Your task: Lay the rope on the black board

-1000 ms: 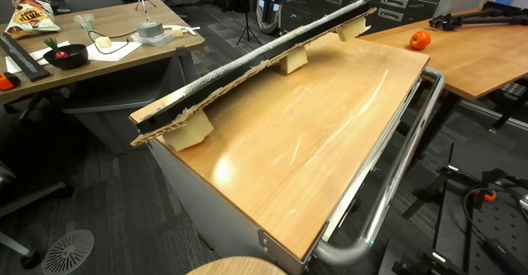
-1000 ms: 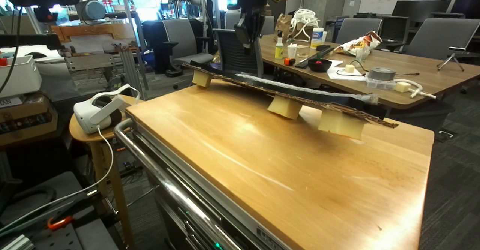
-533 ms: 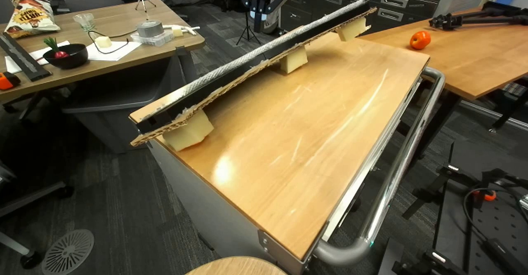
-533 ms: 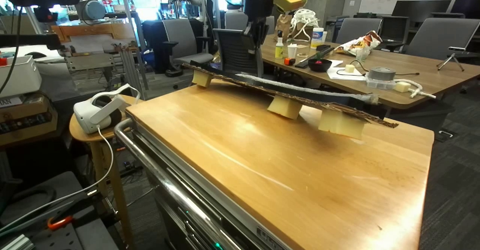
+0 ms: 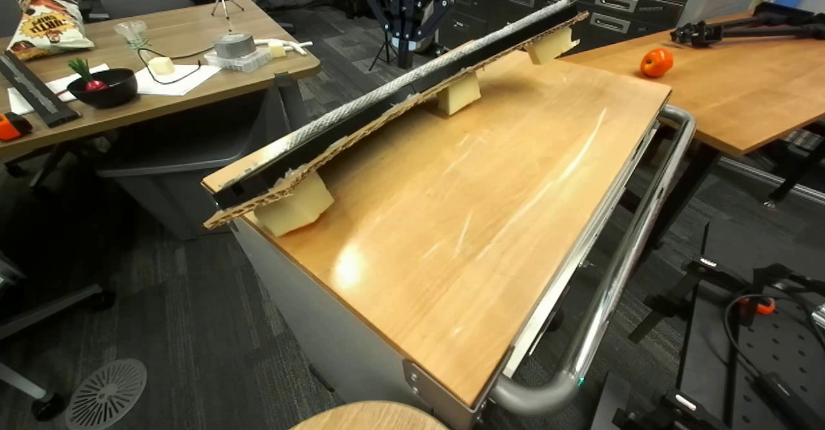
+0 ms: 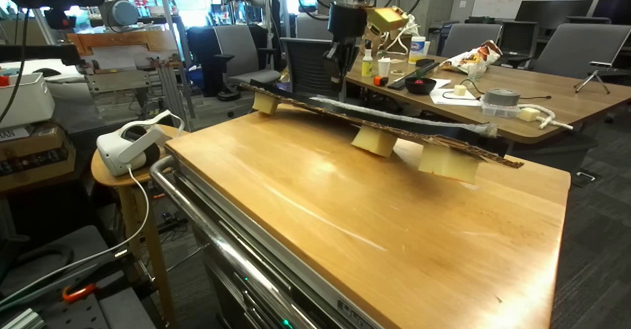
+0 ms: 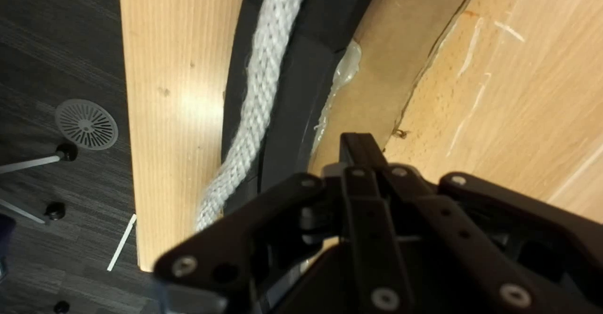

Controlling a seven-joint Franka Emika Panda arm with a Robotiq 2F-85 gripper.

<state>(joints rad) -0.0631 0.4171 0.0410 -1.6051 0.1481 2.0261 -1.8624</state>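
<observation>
The tool is closed and empty; the rope should handle as light and limp, best gripped where it overruns the black board.

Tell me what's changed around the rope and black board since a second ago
The end effector moved down, closer to the black board in both exterior views. Its jaws are shut, with nothing taken hold of. The rope stayed as it was, lying along the black board.
</observation>
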